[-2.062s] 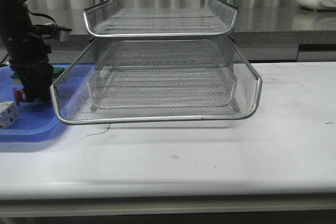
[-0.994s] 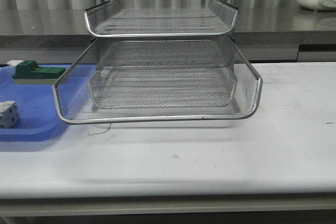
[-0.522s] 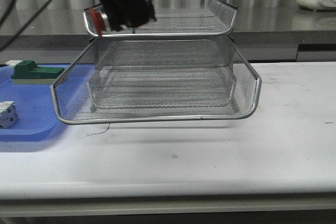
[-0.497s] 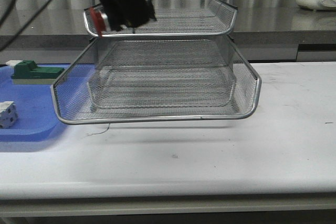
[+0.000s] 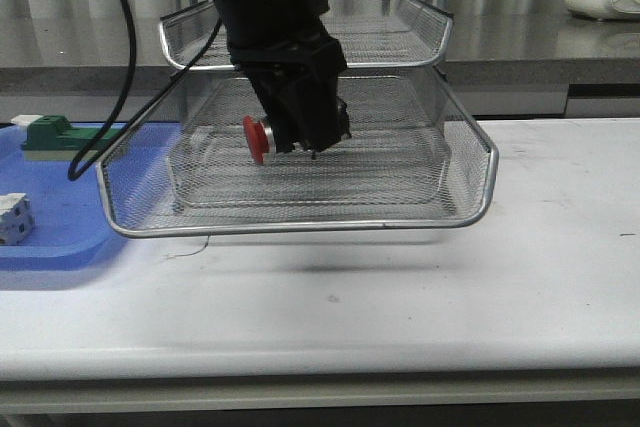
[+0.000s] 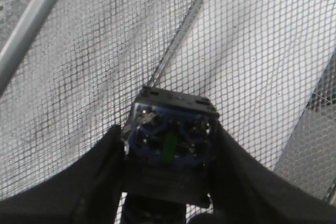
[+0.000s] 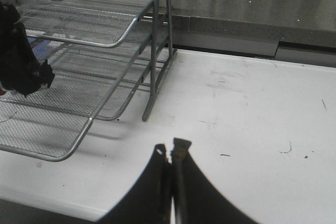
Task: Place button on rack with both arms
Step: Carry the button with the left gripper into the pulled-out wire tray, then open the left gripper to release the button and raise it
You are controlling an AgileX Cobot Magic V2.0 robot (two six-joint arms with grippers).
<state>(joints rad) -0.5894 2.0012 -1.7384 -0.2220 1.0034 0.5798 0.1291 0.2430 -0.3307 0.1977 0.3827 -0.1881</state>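
- Front view shows the left arm's black pointed gripper [image 5: 300,137] clamped on the small push-button switch with red mushroom cap, silver collar and black body [image 5: 262,139], hanging over the lowest visible tier of the silver wire-mesh letter tray rack [image 5: 480,187].
- Left wrist view has the button [image 6: 170,140] squeezed between the two black fingers [image 6: 100,177], its blue end block facing the camera and the mesh close beyond it.
- The red cap juts out sideways past the fingertips, so the button lies across the claw rather than along it.
- To do this step well, I judge the claw should sink until the button is touching or just above the mesh floor, staying well inside the rim and below the upper tier, before the fingers part.
- Dropped from height, the round cap would likely roll the part; a low, level release seems safer.
- Right arm's black gripper [image 7: 170,153] hovers over the bare white table [image 7: 252,114], fingertips pressed together and empty, well apart from the button.
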